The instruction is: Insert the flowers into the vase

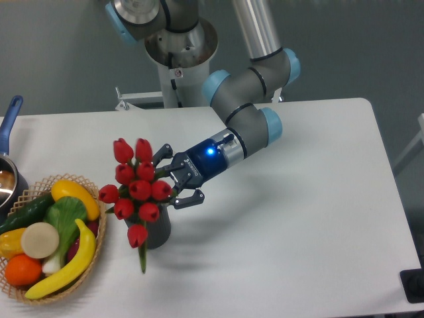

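red flowers sit over the dark ribbed vase, near the table front-left edge. gripper fingers are closed around the bunch. writing on gripper body reads ROBOTIQ.

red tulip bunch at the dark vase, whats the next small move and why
Probably release and back the gripper away up and to the right. The bunch of red tulips with green stems stands over the small dark grey ribbed vase, apparently seated in it, while the fingers bracket the bunch on its right side. One bud and a leaf hang outside the rim.
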{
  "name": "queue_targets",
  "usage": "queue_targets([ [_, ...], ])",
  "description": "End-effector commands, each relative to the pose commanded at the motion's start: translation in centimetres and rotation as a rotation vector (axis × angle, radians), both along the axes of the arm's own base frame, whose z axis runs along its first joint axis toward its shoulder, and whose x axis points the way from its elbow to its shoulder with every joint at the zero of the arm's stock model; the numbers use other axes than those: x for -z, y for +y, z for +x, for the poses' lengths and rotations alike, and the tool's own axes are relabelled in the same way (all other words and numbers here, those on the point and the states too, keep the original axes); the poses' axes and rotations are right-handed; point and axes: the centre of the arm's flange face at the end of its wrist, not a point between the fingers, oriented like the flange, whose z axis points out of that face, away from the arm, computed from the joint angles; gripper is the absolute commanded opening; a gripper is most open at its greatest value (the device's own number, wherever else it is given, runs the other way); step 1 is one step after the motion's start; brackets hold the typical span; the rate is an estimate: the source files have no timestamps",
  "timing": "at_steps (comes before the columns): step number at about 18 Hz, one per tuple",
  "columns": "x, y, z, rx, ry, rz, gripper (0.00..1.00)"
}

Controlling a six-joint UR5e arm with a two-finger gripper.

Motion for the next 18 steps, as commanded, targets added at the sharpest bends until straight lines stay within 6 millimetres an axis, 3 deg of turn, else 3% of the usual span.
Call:
queue_targets([
  [2,-0.1,-0.1,-0.1,-0.001,0.003,0.0,0.99],
  [10,-0.1,-1.0,-0.5,-0.006,0.105,-0.129,1.0],
  [14,-3.4,-3.9,-2.0,-0.063,0.26,-0.244,1.0],
  [18,-6.7,-8.1,-5.8,-0.173,0.401,-0.33,1.0],
])
